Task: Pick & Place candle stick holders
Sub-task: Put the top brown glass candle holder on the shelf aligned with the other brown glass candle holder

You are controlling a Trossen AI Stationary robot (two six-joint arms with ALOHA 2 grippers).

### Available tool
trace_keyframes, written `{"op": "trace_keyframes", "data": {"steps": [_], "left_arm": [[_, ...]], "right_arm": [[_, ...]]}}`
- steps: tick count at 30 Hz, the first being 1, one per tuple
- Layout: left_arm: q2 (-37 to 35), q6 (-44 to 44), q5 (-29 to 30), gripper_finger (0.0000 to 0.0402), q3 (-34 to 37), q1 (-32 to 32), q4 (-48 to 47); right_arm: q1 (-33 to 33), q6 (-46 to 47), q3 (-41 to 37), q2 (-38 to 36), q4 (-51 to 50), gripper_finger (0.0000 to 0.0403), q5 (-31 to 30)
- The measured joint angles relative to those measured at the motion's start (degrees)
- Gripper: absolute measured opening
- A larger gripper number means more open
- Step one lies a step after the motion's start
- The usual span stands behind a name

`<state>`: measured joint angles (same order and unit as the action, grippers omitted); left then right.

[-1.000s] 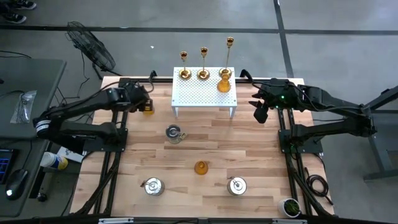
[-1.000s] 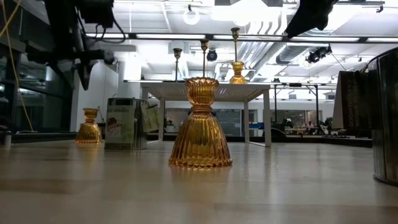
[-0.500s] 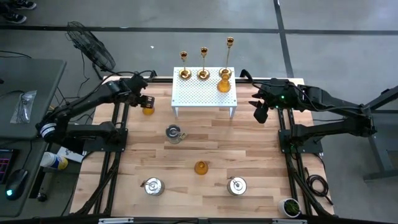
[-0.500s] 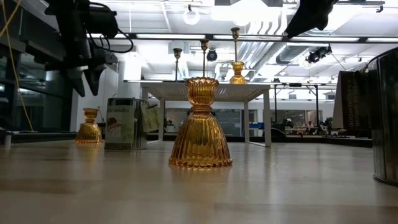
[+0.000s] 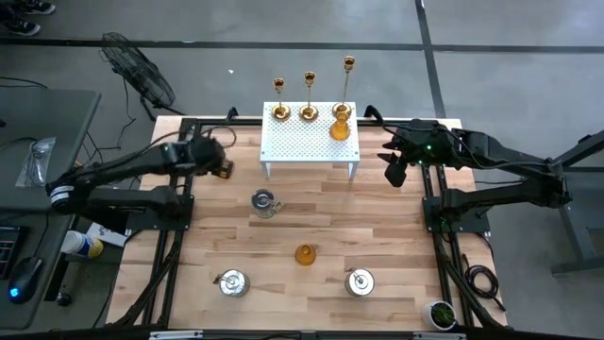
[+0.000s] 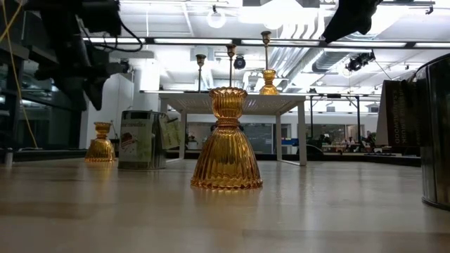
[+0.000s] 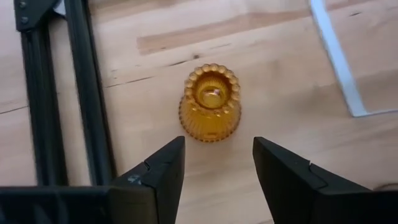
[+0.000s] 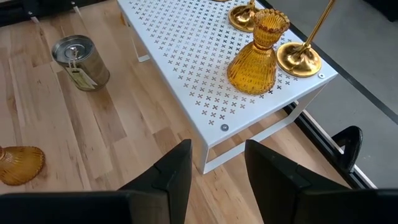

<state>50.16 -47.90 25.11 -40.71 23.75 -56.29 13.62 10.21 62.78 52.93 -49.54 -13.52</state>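
1. While the left gripper (image 5: 223,166) has swung back over the table's far-left edge, it now covers the amber cup (image 7: 210,102) from above; the right gripper (image 5: 393,168) waits, unmoved, right of the white rack (image 5: 310,134).
2. Low down, that cup (image 6: 101,142) stands untouched on the wood, left of a silvery pot (image 6: 141,139).
3. Left wrist: fingers spread, above and short of the ribbed glass cup, not yet touching. A grasp looks imminent.
4. Right wrist: jaws spread, empty; another amber cup (image 8: 257,53) on the perforated rack.
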Motion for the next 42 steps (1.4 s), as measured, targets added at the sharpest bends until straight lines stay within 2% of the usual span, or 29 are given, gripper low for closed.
{"op": "trace_keyframes", "data": {"steps": [7, 14, 21, 28, 31, 37, 42], "left_arm": [[-7.0, -7.1, 8.2, 0.0184, 6.3, -10.1, 0.4], [-9.1, -9.5, 11.5, 0.0184, 11.4, -14.7, 4.9], [-9.0, -9.6, 11.2, 0.0189, 15.7, -15.6, 9.2], [-9.0, -9.5, 10.9, 0.023, 16.9, -15.5, 9.8], [-9.1, -9.7, 9.0, 0.024, 16.6, -15.5, 9.9], [-9.1, -14.6, 7.0, 0.0235, 14.6, -15.5, 9.9], [-9.1, -15.4, 7.0, 0.0222, 11.9, -15.5, 9.4]], "right_arm": [[0.0, -1.0, 0.0, 0.0, 0.0, 0.014, 0.0], [0.0, -1.0, 0.0, 0.0, 0.0, 0.014, 0.0], [0.0, -1.0, 0.0, 0.0, 0.0, 0.014, 0.0], [0.0, -1.0, 0.0, 0.0, 0.0, 0.014, 0.0], [0.0, -1.0, 0.0, 0.0, 0.0, 0.014, 0.0], [0.0, -1.3, 0.0, 0.0, 0.0, 0.014, 0.0], [0.0, -1.4, 0.0, 0.0, 0.0, 0.014, 0.0]]}}
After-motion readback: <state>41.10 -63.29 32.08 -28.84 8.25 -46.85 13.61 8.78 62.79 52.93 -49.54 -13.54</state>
